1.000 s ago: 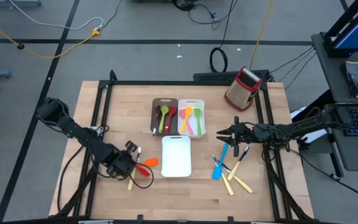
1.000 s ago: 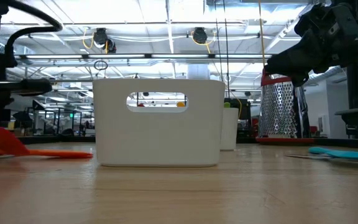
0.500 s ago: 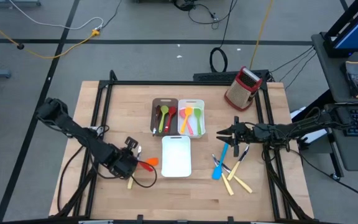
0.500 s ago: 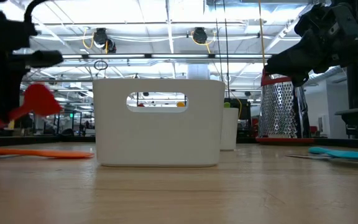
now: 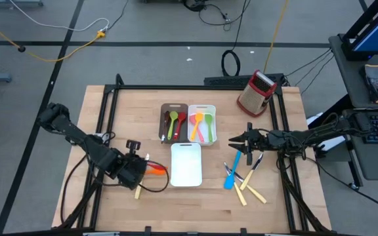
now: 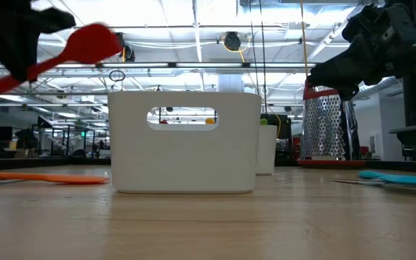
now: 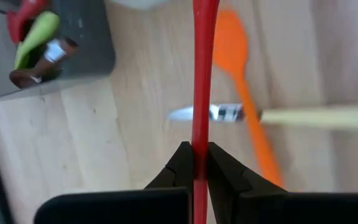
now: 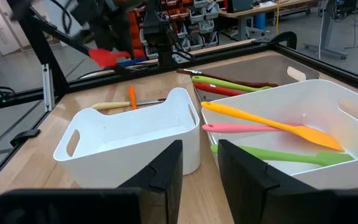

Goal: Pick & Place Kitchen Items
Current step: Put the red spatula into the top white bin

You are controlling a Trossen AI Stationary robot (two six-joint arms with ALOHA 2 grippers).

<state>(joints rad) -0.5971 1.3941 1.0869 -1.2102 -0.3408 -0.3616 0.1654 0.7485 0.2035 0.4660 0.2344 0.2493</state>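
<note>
Two arms are seen over the wooden surface (image 5: 130, 111). The left gripper (image 7: 194, 163) is positioned at the surface's front left, beside the empty white tray (image 5: 186, 164), and its jaws are clamped on the handle of a red spatula (image 6: 85, 45). In the low view this spatula is held in the air, tilted, its blade higher than the rim of the white tray. Below the left gripper, an orange spatula (image 7: 241, 87) and a cream-handled knife (image 7: 278, 116) are left lying on the surface, the orange handle crossing over the knife.

The right gripper (image 5: 232, 140) is held at the right side of the surface, pointed toward the trays; its jaws are parted with nothing between them. Just in front of it, a blue spatula (image 5: 231, 172) is lying among several cream-handled knives (image 5: 253, 193) and another utensil too small to make out.

Behind the empty tray, a dark-brown tray (image 5: 165, 109) and a second white tray (image 5: 203, 108) are set side by side. Green, red and brown utensils are contained in the dark one; an orange spoon (image 8: 272, 124), a pink utensil (image 8: 241, 129) and a green utensil (image 8: 272, 155) are contained in the white one. A red-and-metal box grater (image 5: 255, 92) is standing at the far right corner.
</note>
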